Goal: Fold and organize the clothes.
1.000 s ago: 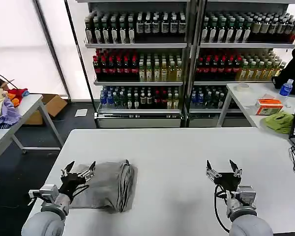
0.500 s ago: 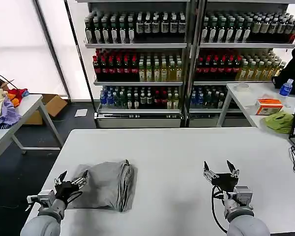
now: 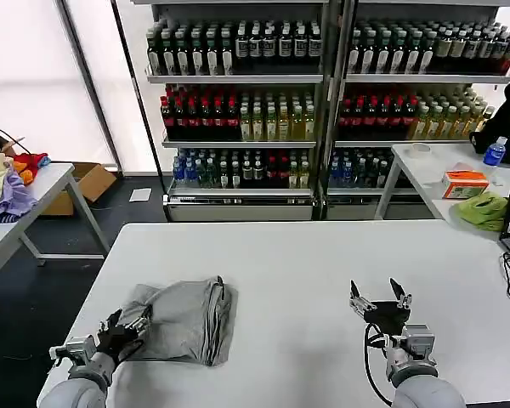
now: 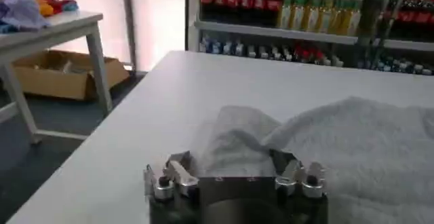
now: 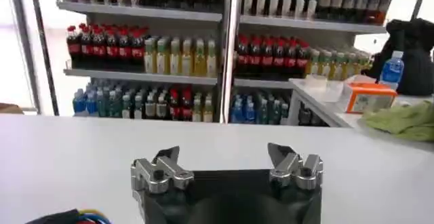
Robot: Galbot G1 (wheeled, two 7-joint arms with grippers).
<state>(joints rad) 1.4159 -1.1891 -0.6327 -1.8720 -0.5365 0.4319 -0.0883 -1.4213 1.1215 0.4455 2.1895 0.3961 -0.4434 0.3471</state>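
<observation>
White worktop (image 3: 323, 263) carries the folded clothes (image 3: 187, 319), whose edge should be squared gently by the closing left end effector (image 3: 123, 331), the released right end effector (image 3: 378, 302) held clear.

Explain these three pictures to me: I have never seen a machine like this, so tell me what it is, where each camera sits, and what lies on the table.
It is a two-armed robot. One picture looks down from its head; the others come from cameras on each wrist. On the white table lies a folded grey T-shirt. The left gripper is closing at the shirt's near edge, holding nothing. The right gripper hovers open over bare table, also empty. Shelves of bottles stand behind.
</observation>
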